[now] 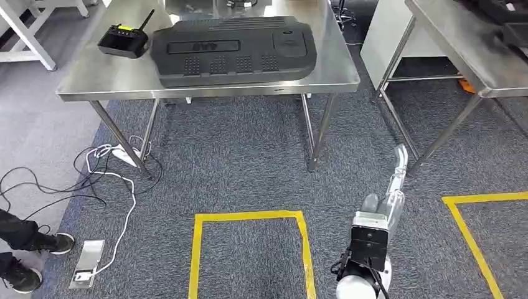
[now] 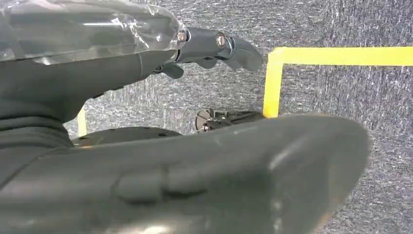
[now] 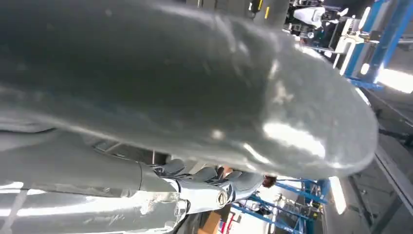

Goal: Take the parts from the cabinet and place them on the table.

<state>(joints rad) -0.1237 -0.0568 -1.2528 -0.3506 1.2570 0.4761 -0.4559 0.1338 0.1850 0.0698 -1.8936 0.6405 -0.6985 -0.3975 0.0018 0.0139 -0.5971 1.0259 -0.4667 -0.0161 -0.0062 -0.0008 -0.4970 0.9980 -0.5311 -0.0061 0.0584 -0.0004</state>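
Right robot hand (image 1: 398,163) hangs over carpet, grip unclear; large black ribbed part (image 1: 231,48) lies flat on steel desk (image 1: 93,81).

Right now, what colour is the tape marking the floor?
Yellow floor tape on grey carpet; head view shows it best.

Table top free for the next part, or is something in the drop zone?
Not free. A large black part already covers most of the steel table, and a black remote sits beside it at the left end. Bare steel shows mainly along the front-left edge. Cables lie on the floor by the left legs.
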